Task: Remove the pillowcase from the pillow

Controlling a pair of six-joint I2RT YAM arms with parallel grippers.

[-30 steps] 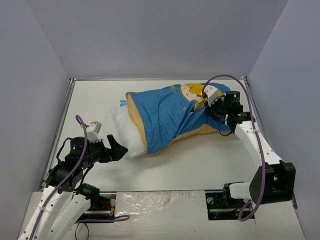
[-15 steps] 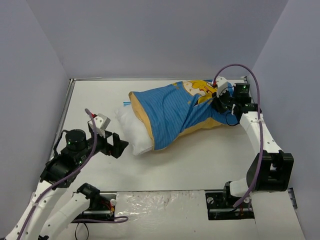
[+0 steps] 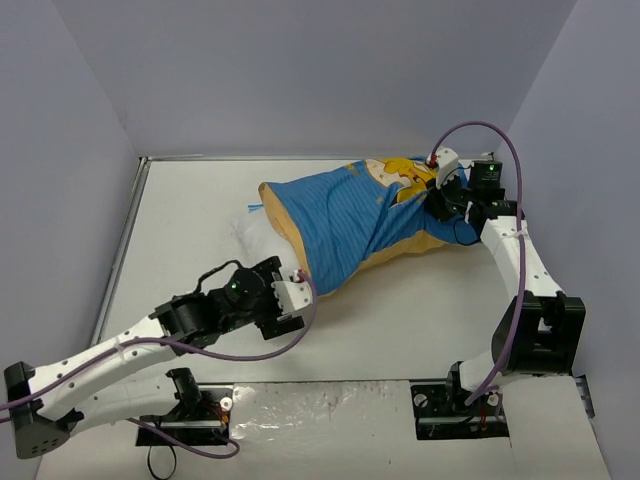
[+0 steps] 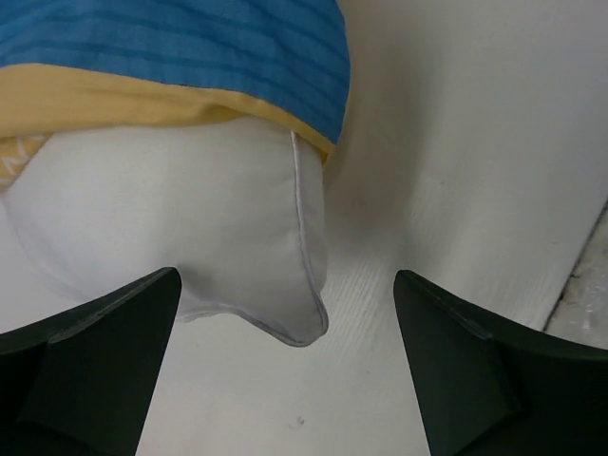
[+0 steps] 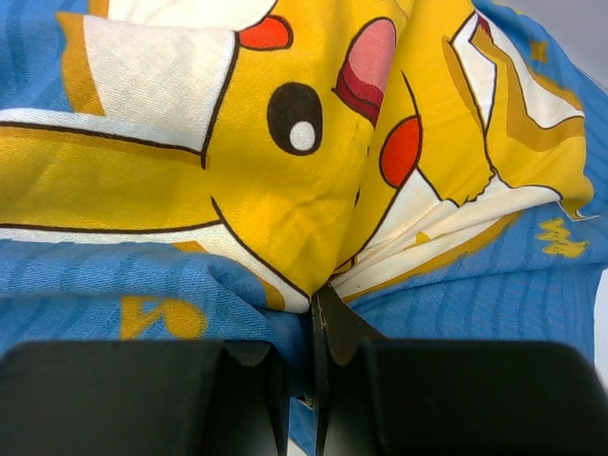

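Observation:
The pillowcase (image 3: pixel 340 225), blue pinstriped with a yellow Pikachu print, lies across the middle and back right of the table, still over most of the pillow. The white pillow (image 4: pixel 190 209) sticks out of the case's yellow-lined open end. My left gripper (image 4: pixel 290 380) is open, well above the table, and the pillow's near corner lies between its fingers without touching them. In the top view the left gripper (image 3: pixel 290 295) sits at the case's open end and hides part of the bare pillow. My right gripper (image 5: pixel 318 304) is shut on a fold of the pillowcase at the Pikachu print; it also shows in the top view (image 3: pixel 440 200).
A small blue tag (image 3: pixel 252 209) pokes out at the case's far left corner. Grey walls enclose the white table on three sides. The table's edge (image 4: pixel 589 275) shows at the right of the left wrist view. A crinkled plastic strip (image 3: pixel 320 400) runs between the arm bases.
My left arm has swung from the left side to the pillow's bare end, gripper open around its corner. The right gripper has drawn the case slightly to the back right.

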